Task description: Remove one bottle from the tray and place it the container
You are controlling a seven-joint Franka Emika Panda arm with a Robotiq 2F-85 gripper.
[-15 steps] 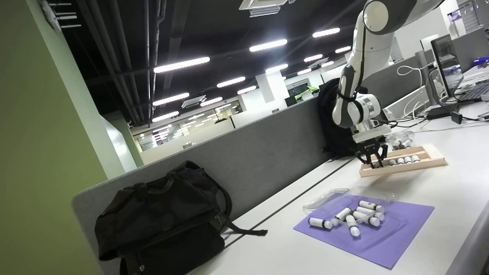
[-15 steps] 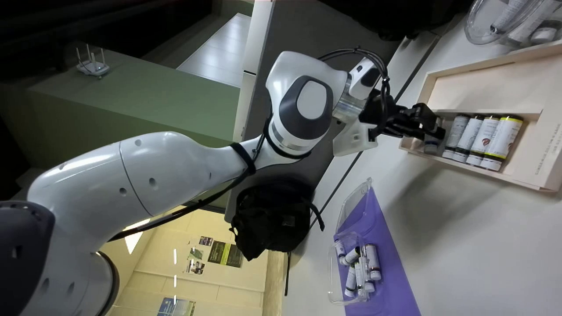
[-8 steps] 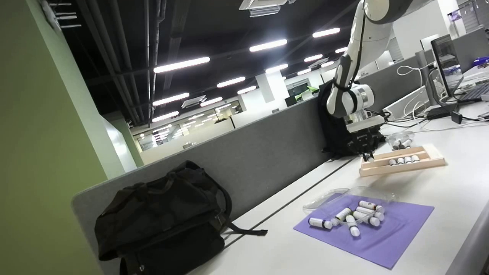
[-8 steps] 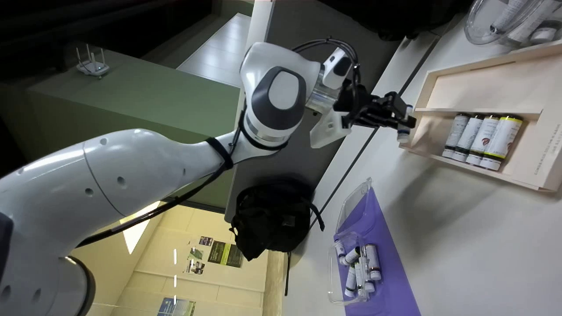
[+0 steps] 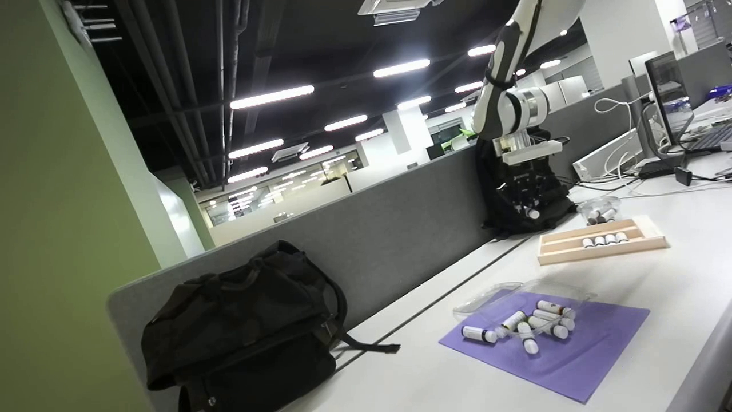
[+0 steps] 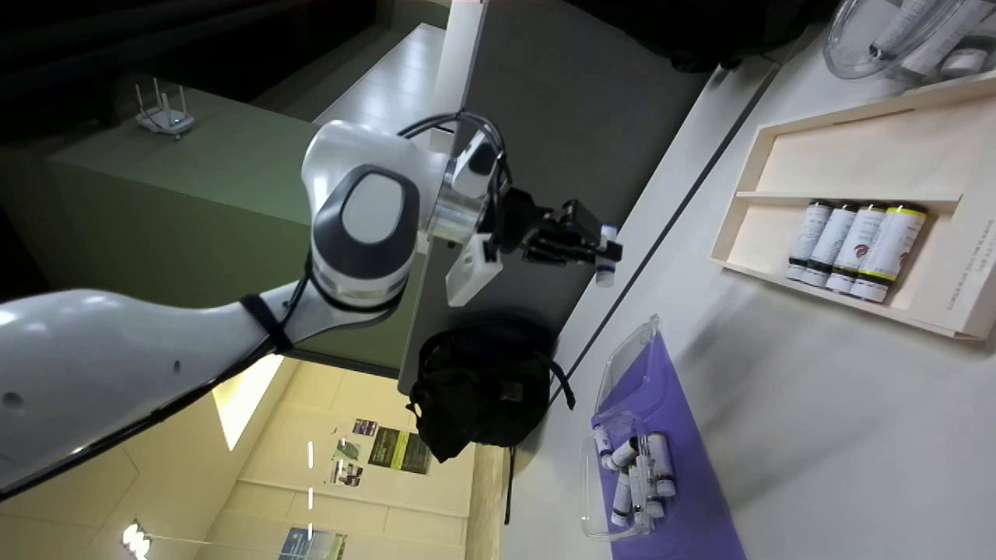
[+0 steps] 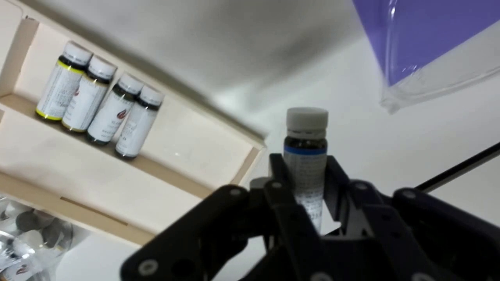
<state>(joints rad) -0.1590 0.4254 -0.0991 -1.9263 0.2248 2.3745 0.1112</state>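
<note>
Blue-banded bottle (image 7: 306, 168) pinched in your gripper (image 7: 305, 160)

Up and right of your jaws in the wrist view, a clear case (image 7: 449, 76) overlies part of the purple mat (image 7: 377, 23); left lies the tray (image 7: 195, 148), four bottles (image 7: 109, 117) inside. Half a second ago your bottle hung by the tray; now they're well apart. White desk (image 6: 817, 435) below the jaws, grey partition (image 6: 568, 124) behind.

With the gripper (image 5: 526, 207) I hold a white-capped bottle (image 5: 533, 214) aloft, in front of a black bag (image 5: 493, 200) at the table's (image 5: 669, 280) edge along the partition (image 5: 400, 246). The wooden tray (image 5: 606, 252) lies inward from that edge, four bottles (image 5: 610, 240) lined up inside. Between that edge and the front one lies the purple square (image 5: 583, 372) with several bottles (image 5: 477, 333), how many inside a clear plastic case (image 5: 483, 298) I cannot tell
</note>
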